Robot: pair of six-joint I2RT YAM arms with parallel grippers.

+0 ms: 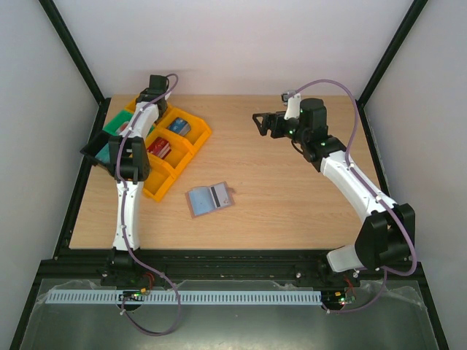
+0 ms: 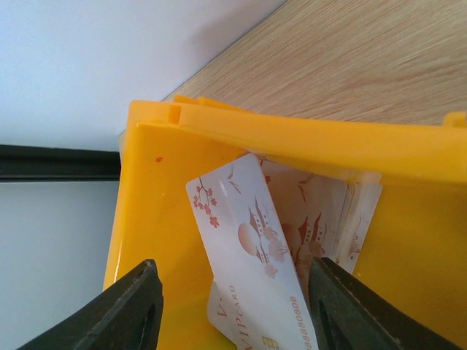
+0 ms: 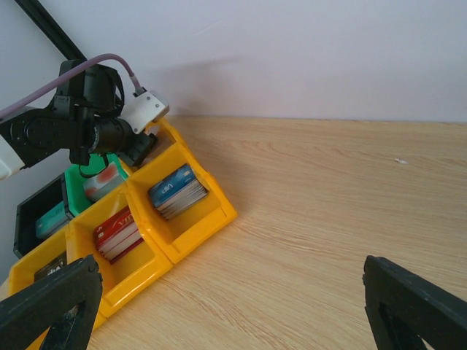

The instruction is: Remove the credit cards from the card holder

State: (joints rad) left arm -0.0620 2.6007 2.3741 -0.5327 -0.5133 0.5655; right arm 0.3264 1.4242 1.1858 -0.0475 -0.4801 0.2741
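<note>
1. pale wood-grain worktop point(image 1: 292, 204), smooth and matte, inside plain white walls point(image 1: 233, 44) with black frame posts point(image 1: 71, 47).
2. flat tan leather-like card holder point(image 1: 228, 191) lies mid-worktop, a thin blue-grey credit card point(image 1: 206, 200) overlapping it.
3. left pincer point(image 2: 233, 266) is spread around a glossy white blossom-print card point(image 2: 252, 255) in a yellow plastic bin point(image 2: 153, 211), not pinching it.
4. right pincer point(image 3: 228, 266) is spread wide, holding nothing.

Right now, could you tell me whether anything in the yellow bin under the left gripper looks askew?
Yes. In the yellow bin, one white blossom-printed card stands tilted, leaning away from the stack behind it, inside the open left gripper.
</note>
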